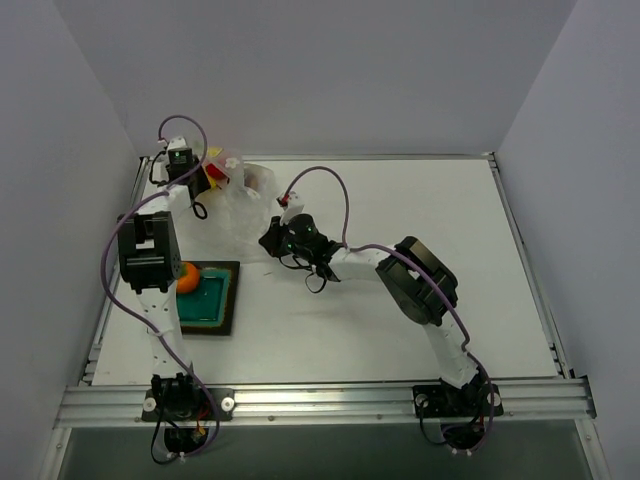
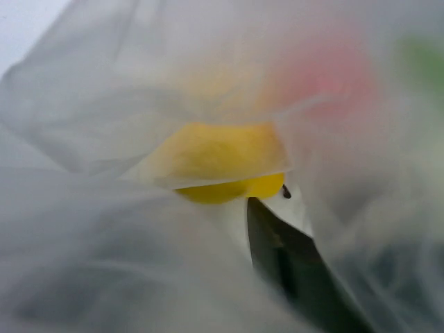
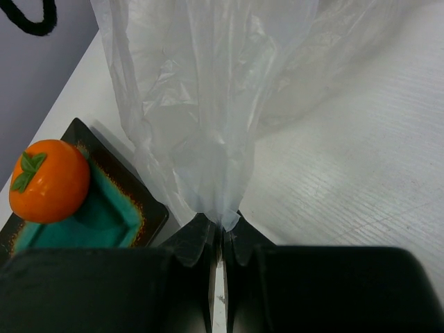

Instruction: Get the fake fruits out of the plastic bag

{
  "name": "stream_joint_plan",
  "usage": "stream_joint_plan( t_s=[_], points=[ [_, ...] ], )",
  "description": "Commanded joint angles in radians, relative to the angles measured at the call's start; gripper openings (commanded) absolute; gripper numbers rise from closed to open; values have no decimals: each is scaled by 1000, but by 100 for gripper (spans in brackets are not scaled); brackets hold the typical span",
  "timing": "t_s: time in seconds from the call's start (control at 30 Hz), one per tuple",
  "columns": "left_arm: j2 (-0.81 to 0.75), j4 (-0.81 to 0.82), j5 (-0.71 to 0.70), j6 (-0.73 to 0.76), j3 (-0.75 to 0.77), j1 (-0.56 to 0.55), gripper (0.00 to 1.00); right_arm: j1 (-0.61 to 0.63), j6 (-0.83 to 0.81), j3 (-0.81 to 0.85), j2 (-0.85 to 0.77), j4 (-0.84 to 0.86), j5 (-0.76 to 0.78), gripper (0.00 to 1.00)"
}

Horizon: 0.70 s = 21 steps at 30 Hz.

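**Several fruits in the bag, one in the tray**

The plastic bag (image 1: 240, 205) lies at the back left of the white worktop (image 1: 420, 200). Through its thin film I see one yellow fruit (image 2: 222, 163) and one red fruit (image 1: 215, 180), among others inside. The left gripper (image 1: 198, 178) is at the bag, right by them. One dark finger (image 2: 281, 253) is just under the yellow fruit. The film hides the rest, so I cannot tell if the gripper is grasping. The right gripper (image 3: 222, 225) is clenched on a bunched-up end of the bag. The green tray (image 1: 222, 300) with a dark rim sits near the bag and has one orange fruit (image 1: 190, 277) in it. That makes several fruits, one bag, one tray and two arms. Plain grey walls (image 1: 300, 70) stand around the worktop.
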Motion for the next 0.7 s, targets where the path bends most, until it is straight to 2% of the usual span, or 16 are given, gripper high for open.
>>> stream_joint_plan(
  t_s=[0.0,0.07,0.1,0.13,0.3,0.53,0.67],
  points=[
    [-97,23,23,17,15,11,48,-1,-18,27,-22,10,10,0],
    [-98,20,20,14,14,12,69,0,-13,5,-31,13,-1,0],
    [-98,29,20,4,5,12,85,0,-11,-11,-57,17,-12,0],
    [-95,34,26,-3,5,12,90,9,-13,-36,-76,31,-19,0],
    [-89,77,36,-84,-20,12,93,33,-31,-151,-185,95,-19,0],
    [-17,115,-11,-130,18,14,94,0,-16,-157,-123,97,-59,0],
    [55,82,10,-125,106,14,91,-3,-31,-144,-110,86,-65,0]
  ],
)
